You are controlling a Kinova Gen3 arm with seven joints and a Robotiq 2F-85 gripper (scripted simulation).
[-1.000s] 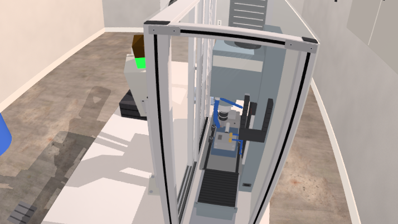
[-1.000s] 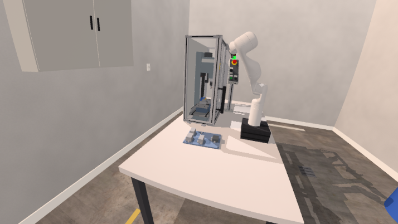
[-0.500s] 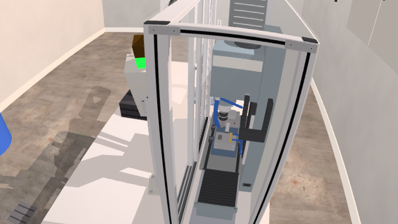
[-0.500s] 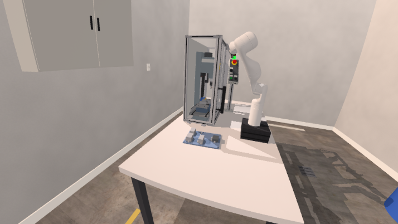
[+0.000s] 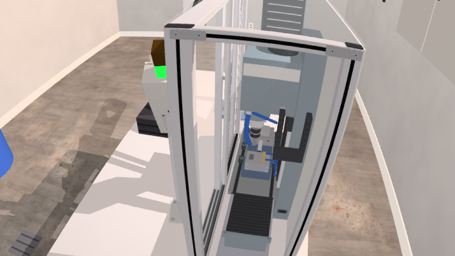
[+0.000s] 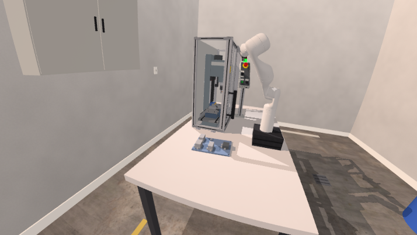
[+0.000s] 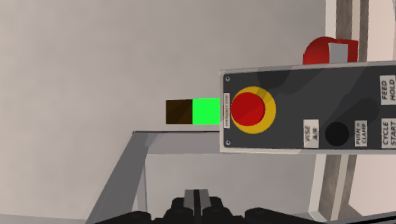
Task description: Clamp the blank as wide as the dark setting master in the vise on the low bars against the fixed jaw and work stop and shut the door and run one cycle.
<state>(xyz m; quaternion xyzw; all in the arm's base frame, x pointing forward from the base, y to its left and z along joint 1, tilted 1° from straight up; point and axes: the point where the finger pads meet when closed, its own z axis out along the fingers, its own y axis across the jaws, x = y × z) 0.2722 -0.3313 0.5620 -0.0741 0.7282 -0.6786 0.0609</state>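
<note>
1. Okay, gripper (image 7: pixel 196 204) first: it's closed, fingertips together with nothing between them. The wrist view shows it in front of the control column (image 5: pixel 156 99) (image 6: pixel 247 77) (image 7: pixel 287 80), apart from the knob as seen there.
2. VISE AIR, the black knob (image 6: pixel 242 74) (image 7: pixel 337 134), is in plain sight up close, but I can't tell if it's in or out. The green button (image 6: pixel 242 82) sits below it.
3. Lamps: green lamp (image 5: pixel 160 72) (image 6: pixel 245 60) (image 7: pixel 206 111) is lit, amber lamp (image 5: pixel 157 52) (image 7: pixel 179 112) is dark brown, so unlit. The big red emergency stop (image 6: pixel 245 64) (image 7: pixel 245 109) is right next to them (hard to miss, that one).
4. Over on the blue plate (image 6: pixel 217 151) there are three pale blocks (image 6: pixel 202 138) (image 6: pixel 198 144) (image 6: pixel 211 146), plus the dark setting master (image 6: pixel 225 145) near one end.
5. As for the blank we want, no clue which one matches by width. The vise (image 5: pixel 259 162) (image 6: pixel 212 114) is inside the guard (image 5: pixel 188 143) (image 6: pixel 227 87), and I can't make out whether a blank is between its jaws.
6. Door's black handle (image 6: pixel 234 104) shows on the guard's side; can't tell if the door is fully shut.

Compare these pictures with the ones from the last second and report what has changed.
Nothing visibly changed. The arm holds its pose beside the control column, the green lamp stays lit, and the blanks stay on the blue plate.
</note>
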